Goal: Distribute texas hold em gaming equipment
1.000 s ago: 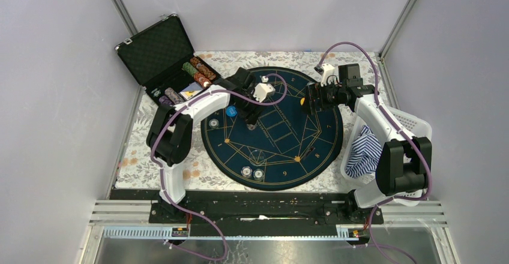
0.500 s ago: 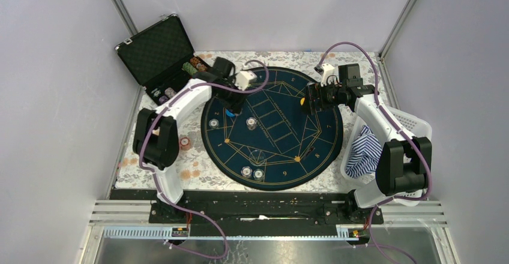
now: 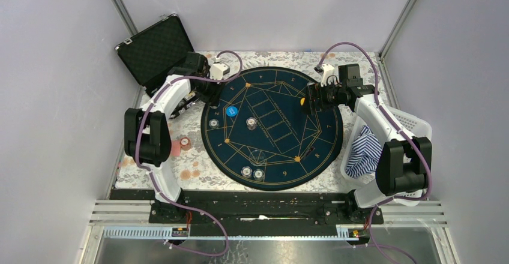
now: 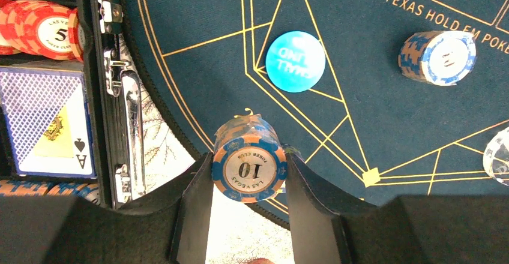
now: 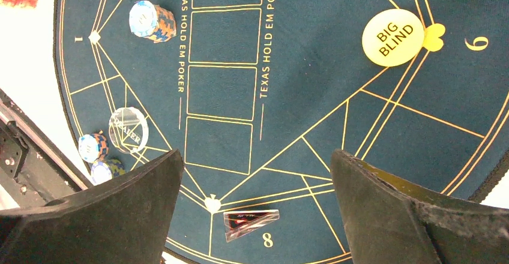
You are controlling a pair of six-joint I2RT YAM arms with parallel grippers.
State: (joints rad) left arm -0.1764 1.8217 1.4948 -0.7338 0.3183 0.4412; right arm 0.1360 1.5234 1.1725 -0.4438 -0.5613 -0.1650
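Note:
My left gripper is shut on a short stack of blue-and-orange poker chips marked 10, over the left rim of the round blue mat, beside the black case. In the top view the left gripper sits between case and mat. On the mat lie a blue small-blind disc, a chip stack, a yellow big-blind disc and a clear dealer button. My right gripper hangs open and empty over the mat's right side. Red chips and a card deck lie in the case.
A white basket with blue-white striped cloth stands at the right. A red chip lies on the floral tablecloth left of the mat. Chip stacks sit at the mat's near edge, and a clear triangular piece lies by the number 8.
My left arm swung from the mat's middle back-left to the mat's rim by the case. A chip stack now shows where the gripper was. The right arm has not moved.

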